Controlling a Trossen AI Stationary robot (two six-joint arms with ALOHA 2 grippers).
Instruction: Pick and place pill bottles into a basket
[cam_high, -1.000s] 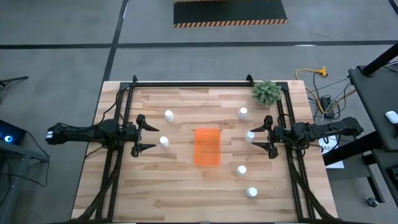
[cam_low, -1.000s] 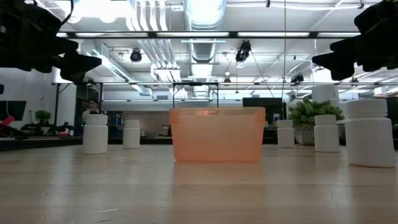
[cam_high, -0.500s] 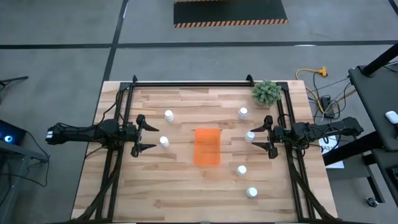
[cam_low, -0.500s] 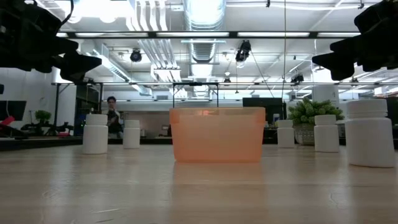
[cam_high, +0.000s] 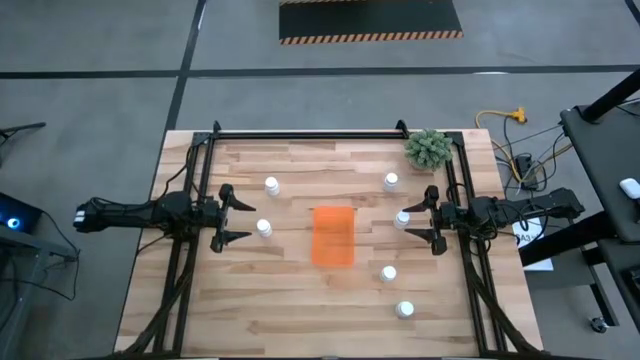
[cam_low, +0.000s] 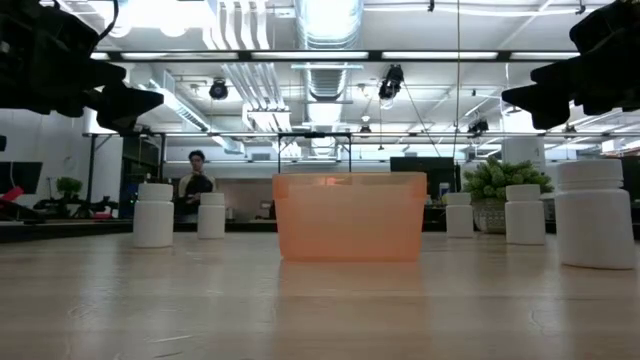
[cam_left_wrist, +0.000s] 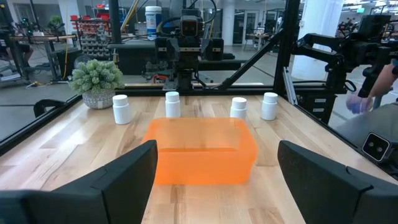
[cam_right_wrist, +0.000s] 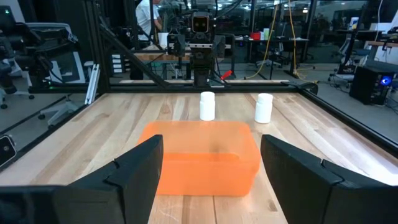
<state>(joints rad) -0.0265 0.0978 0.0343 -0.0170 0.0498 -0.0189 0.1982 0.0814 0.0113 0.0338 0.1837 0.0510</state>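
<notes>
Pale wooden slats form the tabletop (cam_high: 290, 300) inside a black metal frame; the bright orange rectangular plastic basket (cam_high: 333, 236) sits empty at its centre; six small white capped pill bottles (cam_high: 264, 228) stand upright around it, two toward the left arm's side, four toward the right arm's side, all apart from the basket; a bushy green potted plant (cam_high: 428, 148) occupies the far right corner; the left gripper (cam_high: 238, 219) hovers at the left of the table, fingers spread wide and empty; the right gripper (cam_high: 413, 221) faces it from the right, fingers apart and holding nothing, one bottle just beside them; a person (cam_low: 196, 182) stands in the workshop beyond.
</notes>
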